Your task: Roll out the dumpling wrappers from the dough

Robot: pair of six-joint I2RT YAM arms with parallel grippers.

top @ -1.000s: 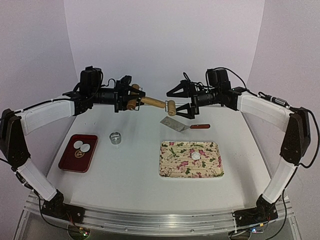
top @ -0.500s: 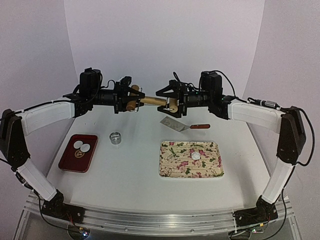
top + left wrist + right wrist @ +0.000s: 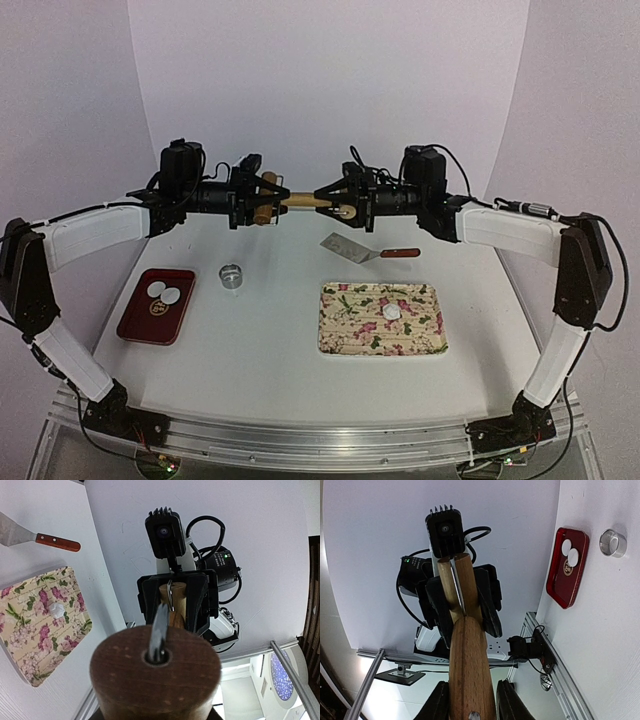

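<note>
From above, the two arms meet high over the back of the white table point(image 3: 260, 370), with a wooden rolling pin point(image 3: 300, 202) lying level between them. The left gripper point(image 3: 262, 200) is clamped narrow on the pin's left end, and the right gripper point(image 3: 340, 203) has its jaws drawn in around the small roller at the right end. The dumpling wrappers point(image 3: 164, 292), two thin white discs, lie side by side at the far end of a glossy red tray point(image 3: 140, 325) with rounded corners, on the left. Just right of it stands a short metal ring point(image 3: 232, 276). A spatula point(image 3: 345, 246) with a flat steel blade and a reddish wooden handle lies beyond a flowered rectangular tray point(image 3: 350, 340), which carries one small white lump of dough point(image 3: 392, 312).

The left wrist camera looks along the pin. The large roller's round, dark brown end fills the foreground, with a metal axle set in its centre hole. At the far end, the right gripper's black jaws press the small pale roller from both sides.

From the right wrist, black fingers point(image 3: 440, 702) flank the smooth, grained wood at the bottom edge. Beyond, the left gripper's jaws close on the large roller. The wrappers sit in the red tray at upper right, beside the ring.
</note>
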